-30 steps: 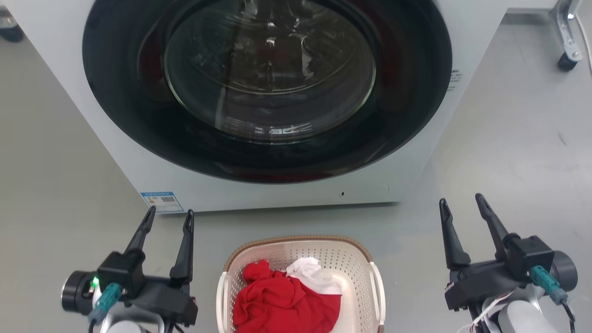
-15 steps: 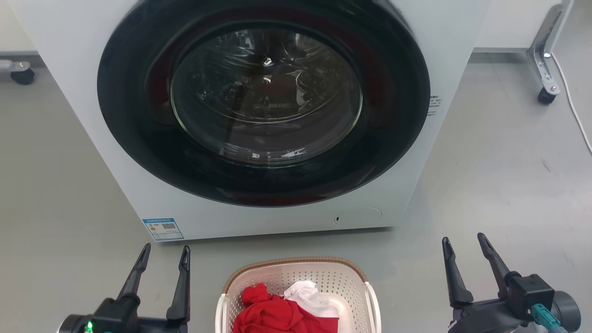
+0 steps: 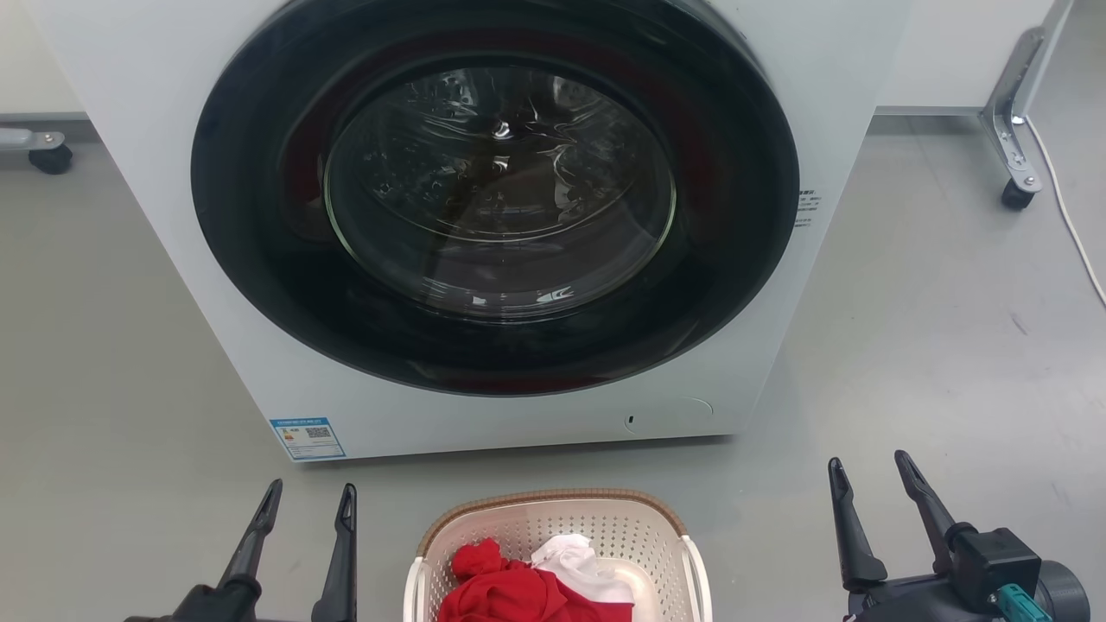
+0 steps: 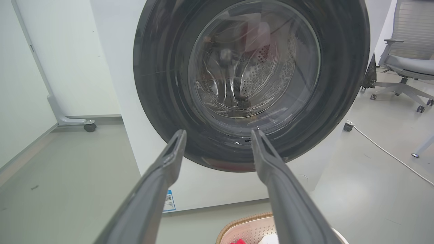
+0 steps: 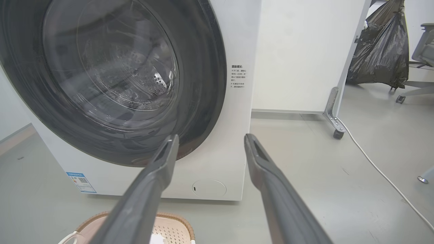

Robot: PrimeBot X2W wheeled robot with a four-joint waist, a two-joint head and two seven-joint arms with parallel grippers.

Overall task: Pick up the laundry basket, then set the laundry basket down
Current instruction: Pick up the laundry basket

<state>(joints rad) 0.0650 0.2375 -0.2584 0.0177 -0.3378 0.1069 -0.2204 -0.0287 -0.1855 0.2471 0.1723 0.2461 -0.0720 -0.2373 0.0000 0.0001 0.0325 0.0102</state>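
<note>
The laundry basket (image 3: 553, 498) sits on the grey floor (image 3: 907, 328) at the near edge of the head view, centred between the two grippers and just in front of the white washing machine (image 3: 147, 130), with a strip of bare floor between them. Its brown woven-look rim faces the machine, and the white side handles run down its left and right edges. Inside lie a crumpled red garment (image 3: 510, 592) and a white garment (image 3: 579, 566) touching it on the right. The left gripper (image 3: 312, 486) hangs to the left of the basket, fingers spread apart and holding nothing, clear of the handle. The right gripper (image 3: 867, 460) hangs well to the right, likewise spread and empty. The machine's round dark glass door (image 3: 497, 190) is closed. A blue label (image 3: 307, 438) is stuck on its lower left corner. A white cable (image 3: 1071, 225) trails over the floor at the far right.
</note>
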